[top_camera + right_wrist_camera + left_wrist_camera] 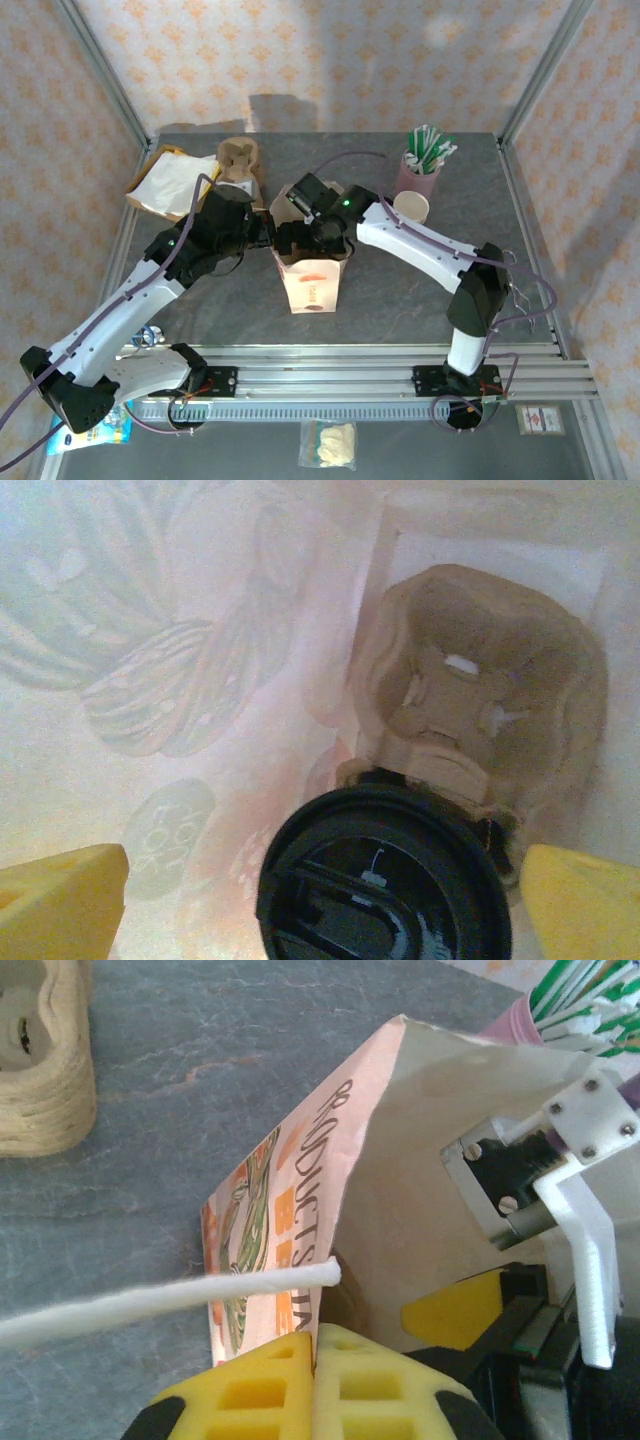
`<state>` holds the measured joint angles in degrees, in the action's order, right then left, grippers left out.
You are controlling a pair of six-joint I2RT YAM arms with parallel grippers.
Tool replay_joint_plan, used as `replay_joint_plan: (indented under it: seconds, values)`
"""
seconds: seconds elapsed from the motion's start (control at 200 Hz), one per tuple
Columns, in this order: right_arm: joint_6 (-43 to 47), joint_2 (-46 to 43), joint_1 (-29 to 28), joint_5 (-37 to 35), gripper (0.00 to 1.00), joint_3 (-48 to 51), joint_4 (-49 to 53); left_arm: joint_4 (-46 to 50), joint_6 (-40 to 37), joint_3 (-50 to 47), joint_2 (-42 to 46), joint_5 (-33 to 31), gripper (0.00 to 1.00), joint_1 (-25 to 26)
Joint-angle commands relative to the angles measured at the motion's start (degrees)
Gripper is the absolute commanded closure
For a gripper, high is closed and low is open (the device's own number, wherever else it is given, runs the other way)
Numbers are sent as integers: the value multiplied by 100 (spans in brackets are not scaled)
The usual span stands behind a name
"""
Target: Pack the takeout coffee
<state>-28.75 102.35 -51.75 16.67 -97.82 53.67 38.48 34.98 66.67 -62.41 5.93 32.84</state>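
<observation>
We see a paper bag [312,285] standing upright in the middle of the table [420,300], with its mouth open to above. The left gripper [315,1385] is at the left rim of the bag. Its yellow pads are pressed together, and the edge of the bag wall is pinched between them. A white cord handle [150,1302] of the bag sticks out to the side just beside these pads.

The right gripper [320,905] reaches down into the mouth of the bag from the right side. Its two yellow fingertips [60,900] stand wide apart and they hold nothing. The takeout coffee [385,885] is inside the bag, low between these fingertips, and we see mostly its round black lid. Neither fingertip touches the lid. Just behind it lies a brown pulp cup carrier [480,680] on the bottom of the bag. We cannot tell if the cup sits in a pocket of this carrier.

On the table, far left of the bag, lies another pulp carrier [240,160]. Far right of the bag stand a pink cup with straws [418,178] and a white paper cup [411,207].
</observation>
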Motion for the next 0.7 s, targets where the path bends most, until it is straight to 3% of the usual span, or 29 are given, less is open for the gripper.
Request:
replay_joint_plan:
  seconds: [0.0, 0.3, 0.696]
  values:
    - [241, -263, -97, 8, 0, -26, -226, -251, -106, -14, 10, 136, 100, -61]
    - [503, -288, -168, -207, 0, -221, -283, 113, -381, 245, -115, 36, 100, -59]
    - [727, -1109, -125, 33, 0, 598, -927, 480, -530, 405, -162, 75, 100, -154]
